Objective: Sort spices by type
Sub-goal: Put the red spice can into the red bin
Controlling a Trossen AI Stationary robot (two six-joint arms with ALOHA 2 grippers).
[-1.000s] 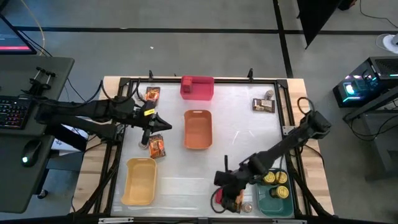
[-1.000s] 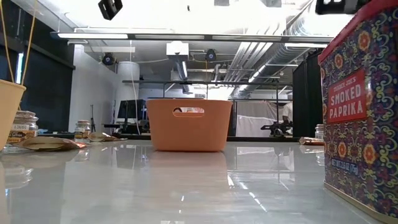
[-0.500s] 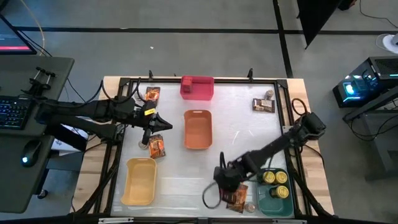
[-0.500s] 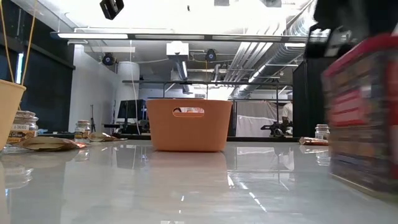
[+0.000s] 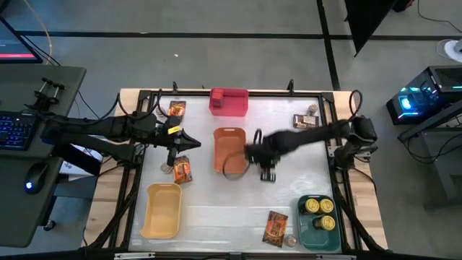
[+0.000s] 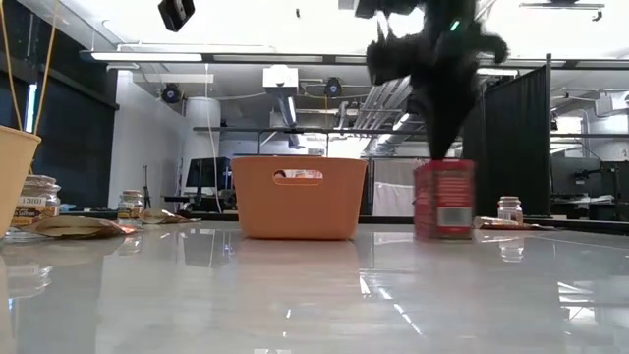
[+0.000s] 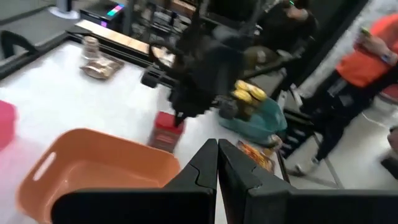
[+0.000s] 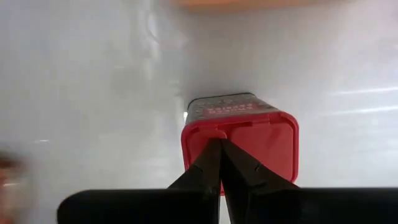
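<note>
A red spice box (image 8: pixel 239 140) hangs upright under my right gripper (image 8: pixel 217 142), which is shut on its top, just right of the orange bin (image 5: pixel 229 150). In the low view the box (image 6: pixel 444 200) stands beside that bin (image 6: pixel 298 197), below the gripper (image 6: pixel 442 147). My left gripper (image 5: pixel 189 143) hovers shut at the table's left, above an orange-brown packet (image 5: pixel 182 170) lying flat. Another packet (image 5: pixel 274 227) and a tiny jar (image 5: pixel 289 240) lie near the front edge. Yellow-topped tins (image 5: pixel 319 207) sit in the green bin (image 5: pixel 307 230). My right gripper pinches a small raised tab at the edge of the box's red lid (image 8: pixel 214 132) between its two fingertips, coming from above and pointing down. The box hangs upright below the fingers (image 6: pixel 444 200). Whether its bottom rests on the table or just clears it, I cannot tell.
A yellow bin (image 5: pixel 162 209) stands front left and a pink bin (image 5: pixel 229 101) at the far edge. A packet (image 5: pixel 177 108) lies far left, and a packet with a jar (image 5: pixel 305 121) far right. Bare table lies between the orange bin and the front edge.
My right gripper has swung quickly from the front right corner toward the table's middle and far side, turning to point down. It carried the red box from close before the low camera to beside the orange bin. The packet at the front stayed put.
</note>
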